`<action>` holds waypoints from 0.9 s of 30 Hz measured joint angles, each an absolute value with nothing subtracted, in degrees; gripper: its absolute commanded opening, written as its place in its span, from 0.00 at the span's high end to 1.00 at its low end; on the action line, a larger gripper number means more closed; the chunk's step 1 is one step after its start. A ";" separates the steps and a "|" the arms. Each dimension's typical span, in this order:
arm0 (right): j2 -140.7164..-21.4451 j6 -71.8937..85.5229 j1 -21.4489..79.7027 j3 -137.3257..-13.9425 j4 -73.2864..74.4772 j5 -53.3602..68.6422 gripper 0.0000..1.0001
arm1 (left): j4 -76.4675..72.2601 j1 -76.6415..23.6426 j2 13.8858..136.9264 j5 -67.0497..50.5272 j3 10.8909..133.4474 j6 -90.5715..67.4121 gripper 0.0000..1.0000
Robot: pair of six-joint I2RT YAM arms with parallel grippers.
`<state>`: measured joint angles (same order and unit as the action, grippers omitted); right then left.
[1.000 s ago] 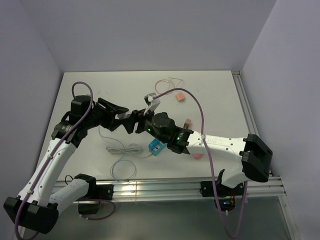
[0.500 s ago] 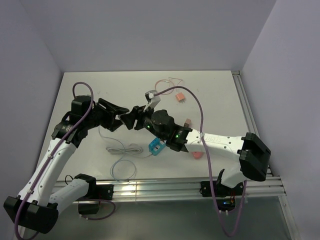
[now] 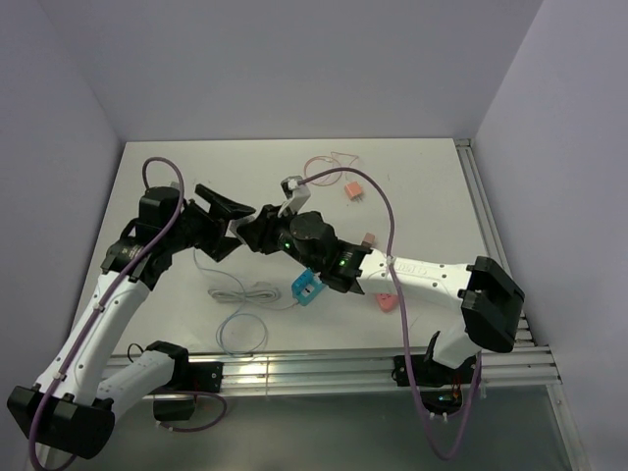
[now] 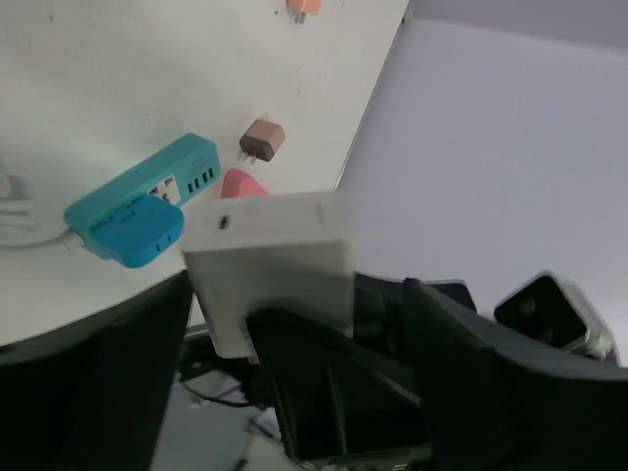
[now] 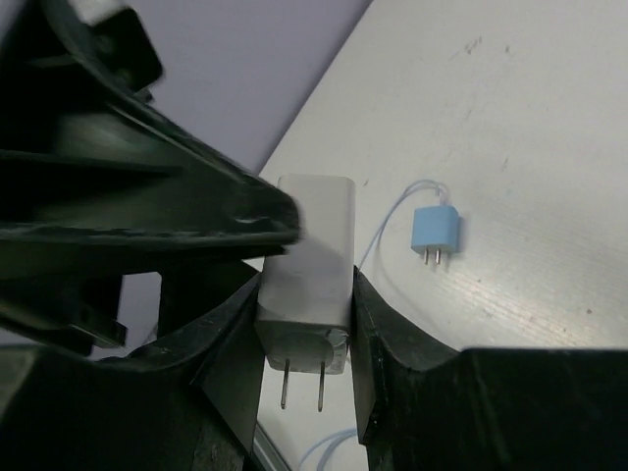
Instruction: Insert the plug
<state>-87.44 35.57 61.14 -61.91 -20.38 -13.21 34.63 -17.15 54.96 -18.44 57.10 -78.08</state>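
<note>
Right pincer (image 5: 306,294) pinches the white plug (image 5: 314,235); left pincer (image 3: 234,218) stands spread around it; blue power strip (image 3: 306,288) on worktop (image 3: 432,216).

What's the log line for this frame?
phase: mid-air handover | plug: prongs bare | right gripper: shut on plug | left gripper: jaws wider than plug | strip: on table, plug not in

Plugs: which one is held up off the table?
The white plug, pinched by the right gripper, prongs showing. The small blue plug, brown plug and orange plug all lie on the table.
</note>
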 measured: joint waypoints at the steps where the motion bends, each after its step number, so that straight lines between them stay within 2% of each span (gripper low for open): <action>1: -87.29 36.21 60.77 -61.69 -19.88 -12.51 1.00 | 34.02 -17.19 54.85 -18.92 57.10 -76.97 0.00; 9: -79.44 42.33 51.16 -52.95 -12.82 -0.71 1.00 | 28.05 -17.50 49.67 -20.01 55.81 -60.07 0.01; 12: -74.76 44.29 43.66 -50.22 -10.22 10.52 1.00 | 22.48 -17.56 45.60 -23.40 52.77 -53.98 0.03; 14: -72.71 44.73 37.78 -50.11 -8.78 19.51 1.00 | 19.92 -17.63 44.73 -27.09 52.07 -50.50 0.08; 18: -70.57 44.40 30.96 -50.13 -8.62 34.48 1.00 | 15.20 -17.91 47.81 -36.69 52.21 -45.60 0.10; 22: -70.08 44.14 30.13 -50.33 -9.39 46.13 1.00 | 12.60 -18.87 52.56 -44.66 52.38 -43.42 0.10; 27: -69.95 47.09 30.22 -49.89 -14.35 54.06 1.00 | 12.27 -22.50 55.16 -49.34 55.13 -40.36 0.12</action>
